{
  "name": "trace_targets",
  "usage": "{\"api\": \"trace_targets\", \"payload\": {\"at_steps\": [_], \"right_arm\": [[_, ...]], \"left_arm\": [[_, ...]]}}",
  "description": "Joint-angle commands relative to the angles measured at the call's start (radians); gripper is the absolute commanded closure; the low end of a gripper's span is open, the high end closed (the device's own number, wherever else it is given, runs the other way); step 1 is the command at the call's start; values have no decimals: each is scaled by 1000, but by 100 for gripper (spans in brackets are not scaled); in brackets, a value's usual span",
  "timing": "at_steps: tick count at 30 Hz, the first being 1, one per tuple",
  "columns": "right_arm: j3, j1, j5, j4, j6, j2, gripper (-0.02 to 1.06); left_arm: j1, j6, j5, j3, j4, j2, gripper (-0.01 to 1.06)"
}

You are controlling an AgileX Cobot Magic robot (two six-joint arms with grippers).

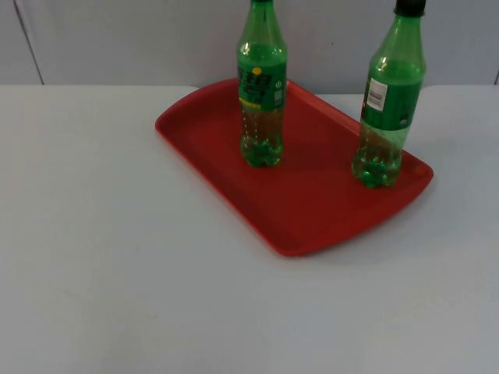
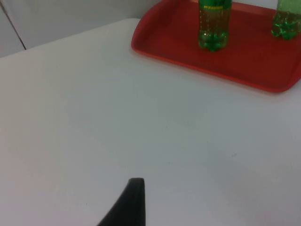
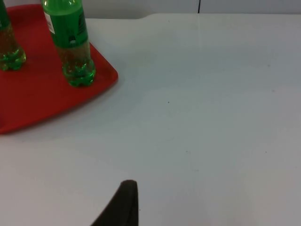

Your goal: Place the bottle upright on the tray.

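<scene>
Two green bottles stand upright, long axes vertical, on the red tray [image 1: 312, 210] in the upper middle of the top view. One bottle [image 1: 261, 86] stands near the tray's centre; the other bottle [image 1: 388, 101], black-capped, stands near its right edge. The left pincer [image 2: 127, 207] and right pincer [image 3: 120, 207] hover over bare white worktop [image 1: 117, 257], well apart from both bottles; whether either is open cannot be told.

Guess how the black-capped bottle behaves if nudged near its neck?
The black-capped bottle would probably tip: tall, narrow, with only a little liquid at the bottom. Likely light. It stands close to the red tray edge, so it might topple off.
</scene>
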Motion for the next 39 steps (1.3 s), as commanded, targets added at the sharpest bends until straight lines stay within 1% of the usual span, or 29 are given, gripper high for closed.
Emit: {"api": "trace_targets", "payload": {"at_steps": [1,39], "right_arm": [[2,-8,-1,0,2,-3,-1],[2,-8,-1,3,2,-3,-1]], "left_arm": [[-8,0,-4,3,5,-3,0],[-6,0,-4,3,5,-3,0]]}}
